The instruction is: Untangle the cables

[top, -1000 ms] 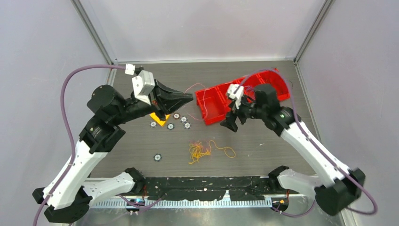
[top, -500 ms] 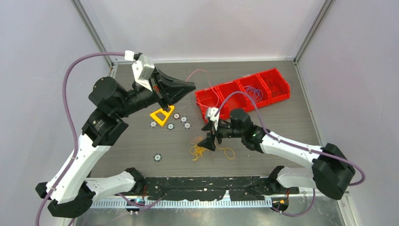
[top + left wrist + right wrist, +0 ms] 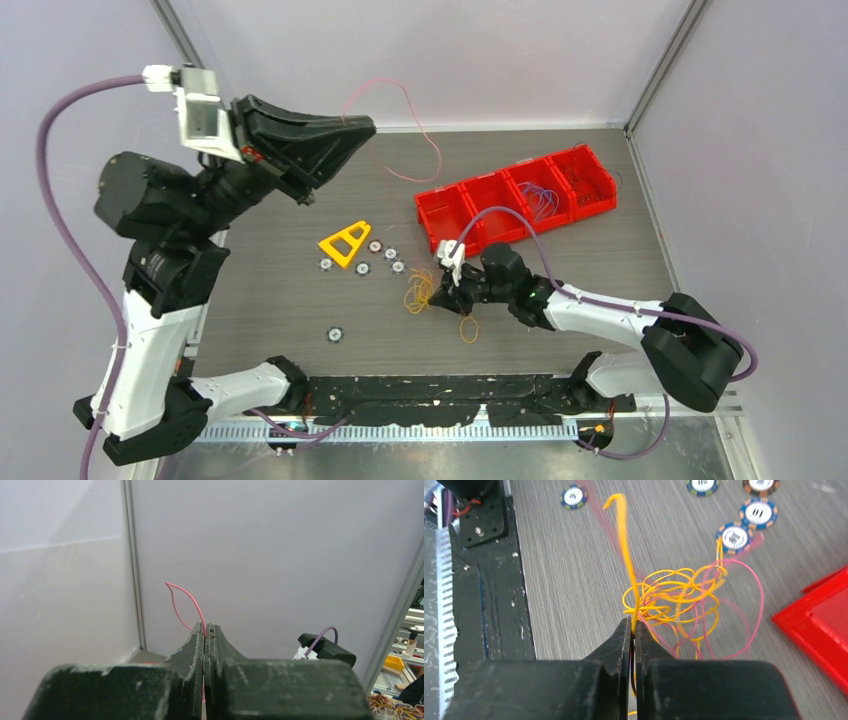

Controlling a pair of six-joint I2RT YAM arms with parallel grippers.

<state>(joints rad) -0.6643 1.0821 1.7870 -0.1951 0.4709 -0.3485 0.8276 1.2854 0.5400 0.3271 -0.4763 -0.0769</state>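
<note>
A tangle of thin yellow cables [image 3: 418, 290] [image 3: 674, 592] lies mid-table, with pink strands running through it in the right wrist view. My right gripper [image 3: 437, 300] [image 3: 632, 624] sits low at the tangle's right edge, shut on one yellow cable that rises between its tips. A loose yellow loop [image 3: 468, 328] lies just below that gripper. My left gripper [image 3: 366, 125] [image 3: 205, 626] is raised high at the back left, shut on a thin pink cable [image 3: 407, 105] [image 3: 182, 600]. That cable arcs above the tips and trails down toward the red bins.
A red row of bins [image 3: 480, 212] [image 3: 824, 630] stands at the back right, with purple-blue wires [image 3: 541, 200] in one compartment. A yellow triangle [image 3: 345, 242] and several small round discs [image 3: 385, 255] [image 3: 758, 512] lie left of the tangle. One disc [image 3: 334, 335] lies nearer the front.
The left arm has lifted up and leftward with the pink cable. The right arm swung from the bins down to the tangle and shut on a yellow cable.
</note>
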